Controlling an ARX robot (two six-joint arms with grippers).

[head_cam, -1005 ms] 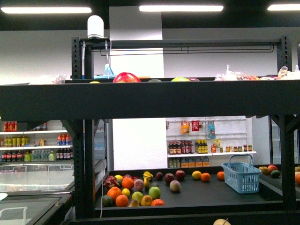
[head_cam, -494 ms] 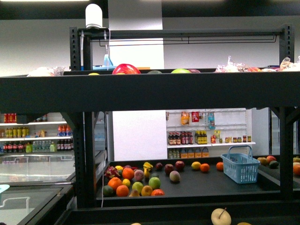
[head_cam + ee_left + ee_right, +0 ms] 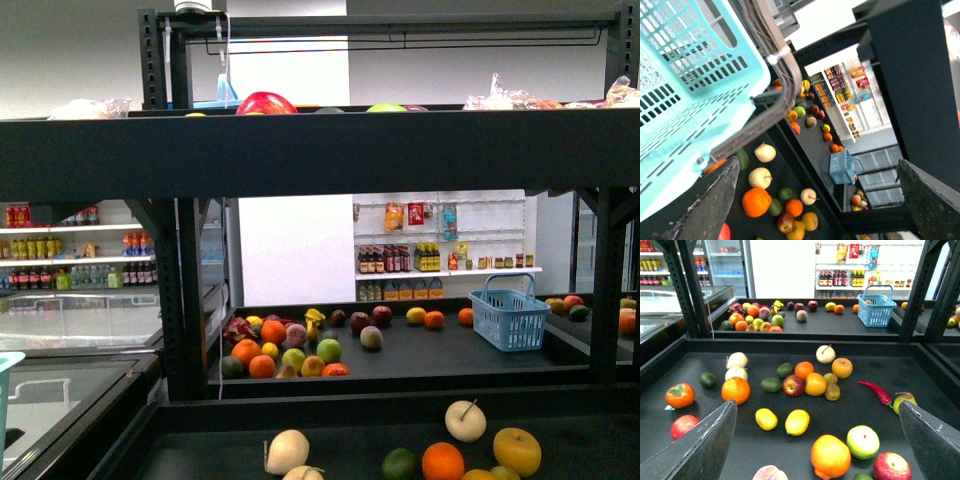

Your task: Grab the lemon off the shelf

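Observation:
Two yellow lemons lie side by side on the lower tier of the black shelf (image 3: 875, 367): a rounder lemon (image 3: 766, 418) and a pointed lemon (image 3: 797, 422). My right gripper (image 3: 817, 404) hangs open above this tier, the lemons between and just below its dark fingers (image 3: 700, 450), not touching them. My left gripper (image 3: 817, 161) is also open and holds nothing; it hovers beside a teal basket (image 3: 685, 75) over the same fruit tier. The front view shows the shelf's deep front lip (image 3: 320, 150) but neither gripper.
Around the lemons lie oranges (image 3: 830, 456), a green apple (image 3: 863, 441), red apples (image 3: 891, 466), a red chilli (image 3: 876, 391), limes, pears and a persimmon (image 3: 680, 395). A blue basket (image 3: 510, 318) and more fruit sit on the farther rack. Black uprights (image 3: 183, 290) frame the tier.
The front view has dropped: the shelf's front lip now sits higher in frame, and the near tier with pears, an orange and an apple has come into view at the bottom.

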